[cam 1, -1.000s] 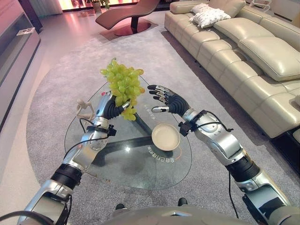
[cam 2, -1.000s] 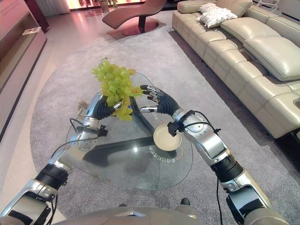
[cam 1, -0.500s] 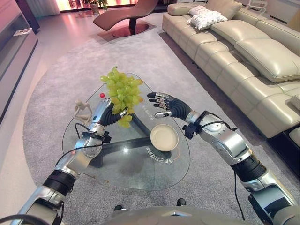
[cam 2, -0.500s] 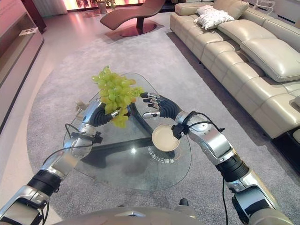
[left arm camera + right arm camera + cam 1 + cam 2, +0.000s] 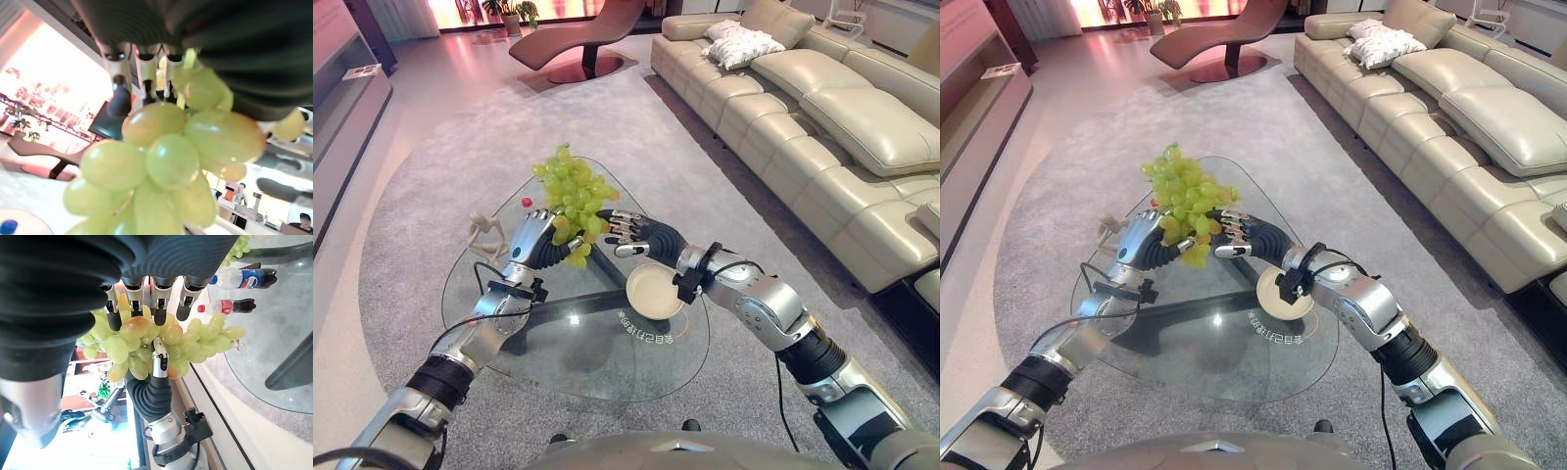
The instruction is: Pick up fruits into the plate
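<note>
The glass table [image 5: 597,372] carries the plate [image 5: 655,291] near its right edge. Above its far corner hangs the grape bunch [image 5: 574,199], clamped in the left hand [image 5: 537,242]. The right hand [image 5: 631,235], fingers straight, touches the bunch's right side, between bunch and plate.

The table [image 5: 558,352] stands on a rug [image 5: 411,186], with the sofa [image 5: 822,108] to its right and a lounge chair [image 5: 578,29] well behind it. On the table, the plate [image 5: 654,291] lies toward the right side and a figurine [image 5: 486,235] stands at the left edge. The left hand [image 5: 533,240] holds the grapes [image 5: 573,196] above the table, behind and left of the plate. The right hand [image 5: 631,233] is just right of the grapes, its fingers touching the bunch. A cushion [image 5: 744,44] lies on the sofa's far end.
</note>
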You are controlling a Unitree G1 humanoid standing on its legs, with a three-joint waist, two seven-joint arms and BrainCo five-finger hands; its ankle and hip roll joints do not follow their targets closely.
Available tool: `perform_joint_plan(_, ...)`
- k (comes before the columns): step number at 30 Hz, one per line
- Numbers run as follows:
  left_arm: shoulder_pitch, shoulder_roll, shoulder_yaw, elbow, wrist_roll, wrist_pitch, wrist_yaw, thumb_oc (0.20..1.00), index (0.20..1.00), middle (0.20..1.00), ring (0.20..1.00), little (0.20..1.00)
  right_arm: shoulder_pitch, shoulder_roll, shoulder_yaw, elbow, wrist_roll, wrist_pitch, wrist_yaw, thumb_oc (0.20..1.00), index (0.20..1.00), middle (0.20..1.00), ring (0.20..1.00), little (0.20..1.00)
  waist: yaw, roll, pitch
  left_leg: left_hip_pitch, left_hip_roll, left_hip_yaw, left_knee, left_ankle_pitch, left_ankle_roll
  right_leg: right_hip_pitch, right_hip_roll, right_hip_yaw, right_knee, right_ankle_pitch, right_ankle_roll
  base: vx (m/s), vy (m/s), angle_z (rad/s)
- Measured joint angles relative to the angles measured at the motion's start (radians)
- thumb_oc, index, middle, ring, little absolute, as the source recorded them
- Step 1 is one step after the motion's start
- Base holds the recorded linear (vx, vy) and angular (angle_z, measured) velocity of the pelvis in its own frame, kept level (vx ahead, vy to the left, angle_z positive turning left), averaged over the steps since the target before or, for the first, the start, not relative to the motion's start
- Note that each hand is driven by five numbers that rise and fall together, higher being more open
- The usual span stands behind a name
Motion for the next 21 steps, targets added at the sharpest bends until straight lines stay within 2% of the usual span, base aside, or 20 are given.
perform_joint_plan(12,-0.009,0.001,-0.055,0.002,0.061,0.032,0.015,0.200,0.200,0.200,0.200,0.200,0.000,-0.001,0.015,0.014,0.002,0.031,-0.063,1.000,1.000,1.000,1.000,1.000,-0.003,0.000,-0.001,0.000,0.001,0.002,0.000,0.000,0.000,-0.002,0.000,0.001,0.000,0.000,0.000,0.00,0.000,0.00)
perform_joint_plan(21,-0.015,-0.003,-0.061,0.026,0.065,0.048,0.049,0.200,0.200,0.200,0.200,0.200,0.000,0.005,0.013,0.024,-0.003,0.033,-0.058,1.000,1.000,1.000,1.000,1.000,-0.003,0.003,-0.002,0.000,0.001,0.000,0.000,0.000,0.000,-0.001,0.000,0.000,0.000,0.000,0.000,0.00,0.000,0.00)
